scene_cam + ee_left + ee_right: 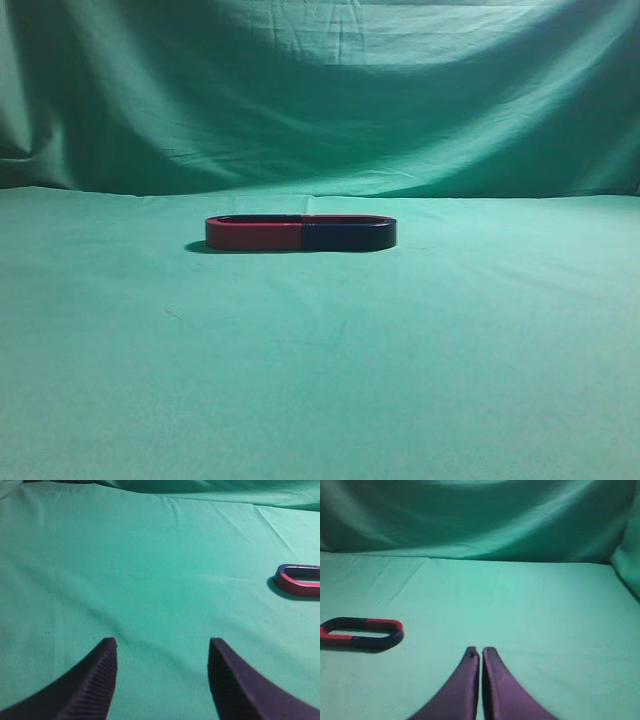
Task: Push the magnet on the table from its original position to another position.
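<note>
The magnet [350, 236], with a dark navy front arm and a red rear arm, lies flat on the table [320, 380] near the middle. Its open end meets a second U-shaped magnet, so the two form one oval. It also shows in the right wrist view [380, 641], at far left. My right gripper [481, 652] is shut and empty, above the cloth, well to the right of the magnet. My left gripper [162, 645] is open and empty over bare cloth. The magnet is out of the left wrist view. Neither gripper shows in the exterior view.
The like-sized magnet with a red front arm [255, 235] forms the oval's left half. It shows in the left wrist view [300, 586] at the right edge and in the right wrist view [335, 639]. A green cloth backdrop [320, 90] hangs behind.
</note>
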Controlling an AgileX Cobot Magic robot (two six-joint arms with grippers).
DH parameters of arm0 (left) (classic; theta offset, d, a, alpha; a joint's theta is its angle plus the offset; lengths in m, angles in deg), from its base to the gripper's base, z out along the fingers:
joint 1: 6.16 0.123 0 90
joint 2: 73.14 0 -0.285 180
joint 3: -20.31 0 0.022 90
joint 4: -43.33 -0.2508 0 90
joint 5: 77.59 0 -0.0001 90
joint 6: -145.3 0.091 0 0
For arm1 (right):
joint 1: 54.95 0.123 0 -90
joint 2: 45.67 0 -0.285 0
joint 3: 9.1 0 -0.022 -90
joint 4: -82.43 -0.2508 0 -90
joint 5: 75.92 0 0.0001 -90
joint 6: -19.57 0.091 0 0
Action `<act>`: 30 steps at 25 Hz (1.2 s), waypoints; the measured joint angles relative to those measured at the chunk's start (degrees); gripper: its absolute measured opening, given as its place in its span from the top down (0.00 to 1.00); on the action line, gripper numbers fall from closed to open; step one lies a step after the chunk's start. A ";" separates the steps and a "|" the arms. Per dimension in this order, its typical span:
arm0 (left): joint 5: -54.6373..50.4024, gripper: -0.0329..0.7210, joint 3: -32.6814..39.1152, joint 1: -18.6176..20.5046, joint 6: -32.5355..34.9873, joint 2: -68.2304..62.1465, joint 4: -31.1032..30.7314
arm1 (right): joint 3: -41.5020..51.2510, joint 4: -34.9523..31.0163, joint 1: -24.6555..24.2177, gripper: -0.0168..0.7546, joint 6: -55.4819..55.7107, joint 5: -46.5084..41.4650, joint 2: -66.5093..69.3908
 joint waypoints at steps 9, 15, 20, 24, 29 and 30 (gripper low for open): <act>0.00 0.46 0.00 0.00 0.00 0.00 0.00 | 10.86 -0.12 -10.69 0.98 0.00 1.71 -11.50; 0.00 0.46 0.00 0.00 0.00 0.00 0.00 | 14.08 -0.12 -12.08 0.98 1.80 1.34 -11.73; 0.00 0.46 0.00 0.00 0.00 0.00 0.00 | 14.12 -0.52 -12.08 0.98 2.76 -2.13 -11.88; 0.00 0.46 0.00 0.00 0.00 0.00 0.00 | 14.12 -0.52 -12.08 0.98 2.85 -2.66 -11.97; 0.00 0.46 0.00 0.00 0.00 0.00 0.00 | 14.12 -0.52 -12.08 0.98 2.85 -2.66 -11.97; 0.00 0.46 0.00 0.00 0.00 0.00 0.00 | 14.12 -0.52 -12.08 0.98 2.85 -2.66 -11.97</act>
